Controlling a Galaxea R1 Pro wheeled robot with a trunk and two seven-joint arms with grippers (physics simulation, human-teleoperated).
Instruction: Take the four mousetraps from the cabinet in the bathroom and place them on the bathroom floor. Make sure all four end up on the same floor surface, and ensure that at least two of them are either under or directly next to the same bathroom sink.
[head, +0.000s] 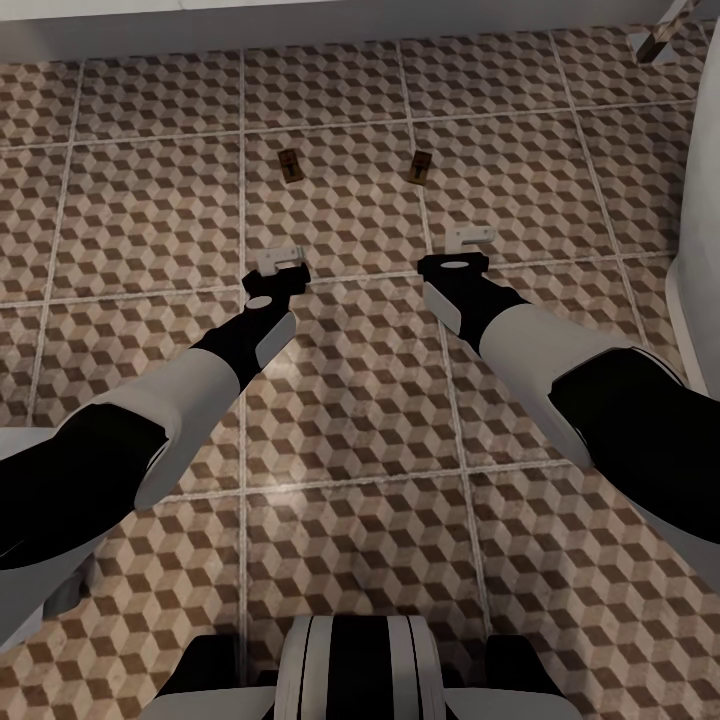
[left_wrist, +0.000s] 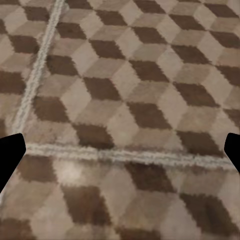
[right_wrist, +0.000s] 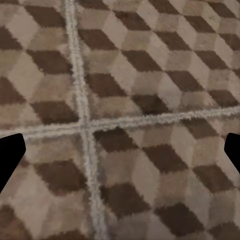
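Note:
Two mousetraps lie flat on the cube-patterned bathroom floor (head: 360, 400), one (head: 290, 163) to the left and one (head: 421, 167) to the right, about a tile apart. Both are small tan boards with dark wire. My left gripper (head: 283, 258) hovers a short way nearer to me than the left trap, open and holding nothing. My right gripper (head: 469, 238) hovers just short of the right trap, also open and holding nothing. In each wrist view the dark fingertips (left_wrist: 10, 155) (right_wrist: 10, 157) stand far apart over bare tiles. The cabinet is out of view.
A white fixture base (head: 200, 20) runs along the far edge of the floor. A smooth white curved body (head: 700, 200) stands at the right edge, close to my right arm. A small tan and grey object (head: 665, 35) lies at the far right corner.

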